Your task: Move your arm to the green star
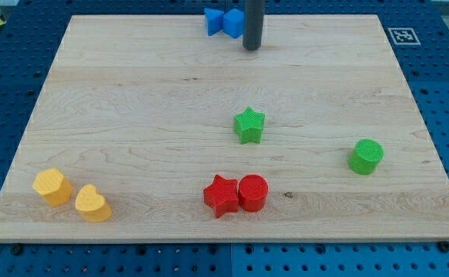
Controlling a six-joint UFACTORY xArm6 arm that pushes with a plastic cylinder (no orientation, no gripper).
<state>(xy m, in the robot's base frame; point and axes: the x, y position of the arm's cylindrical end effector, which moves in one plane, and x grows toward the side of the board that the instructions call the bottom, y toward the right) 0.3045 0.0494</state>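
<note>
The green star lies near the middle of the wooden board. My tip is at the view's top, well above the star and almost straight in line with it. The rod stands just right of two blue blocks at the board's top edge; whether it touches them I cannot tell.
A green cylinder sits at the right. A red star and a red cylinder touch each other below the green star. Two yellow blocks lie at the bottom left. The board rests on a blue pegboard.
</note>
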